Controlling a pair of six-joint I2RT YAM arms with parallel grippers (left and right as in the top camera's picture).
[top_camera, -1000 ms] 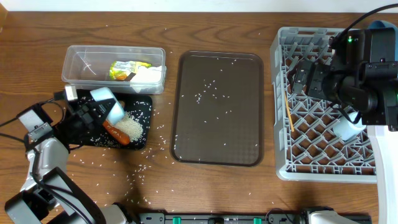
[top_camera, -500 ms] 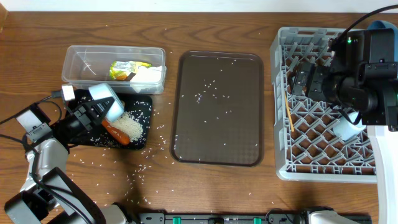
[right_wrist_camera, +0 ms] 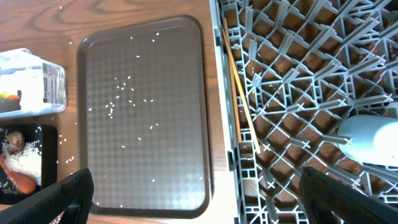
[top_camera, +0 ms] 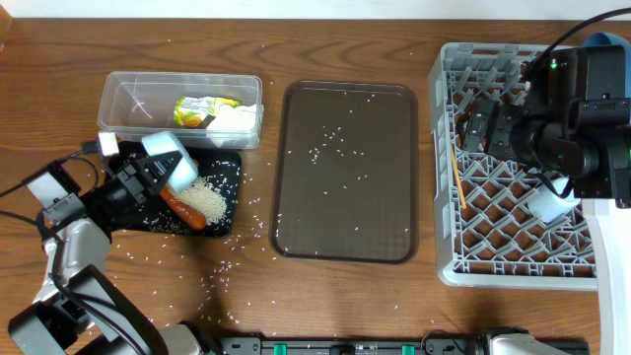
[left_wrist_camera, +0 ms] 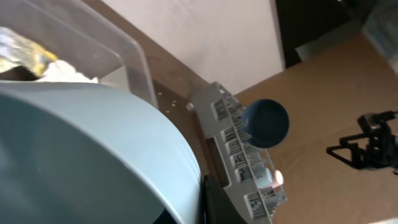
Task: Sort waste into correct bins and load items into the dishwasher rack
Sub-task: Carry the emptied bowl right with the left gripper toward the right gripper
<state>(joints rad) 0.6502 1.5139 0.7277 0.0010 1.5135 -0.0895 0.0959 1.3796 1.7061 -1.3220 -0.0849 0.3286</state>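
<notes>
My left gripper (top_camera: 156, 176) is shut on a small white cup (top_camera: 168, 158) with a pale blue tint and holds it tilted over the black tray (top_camera: 225, 168). The cup fills the lower left of the left wrist view (left_wrist_camera: 93, 155). On the tray lie a carrot (top_camera: 183, 209) and a pile of rice (top_camera: 206, 200). A brown lump shows in the right wrist view (right_wrist_camera: 15, 142). The clear tub (top_camera: 138, 94) holds a yellow-green wrapper (top_camera: 200, 110) and white tissue (top_camera: 237, 118). My right gripper (right_wrist_camera: 208, 199) is open and empty above the grey rack (top_camera: 449, 168).
A brown serving tray (top_camera: 345, 227) with scattered rice lies in the middle. The rack holds chopsticks (top_camera: 458, 177), a white upturned dish (top_camera: 547, 203) and a dark-blue plate (top_camera: 603, 40) at its far right corner. Loose rice grains (top_camera: 227, 268) dot the table near the black tray.
My left gripper has lifted the cup slightly toward the clear tub. The right arm has not moved.
</notes>
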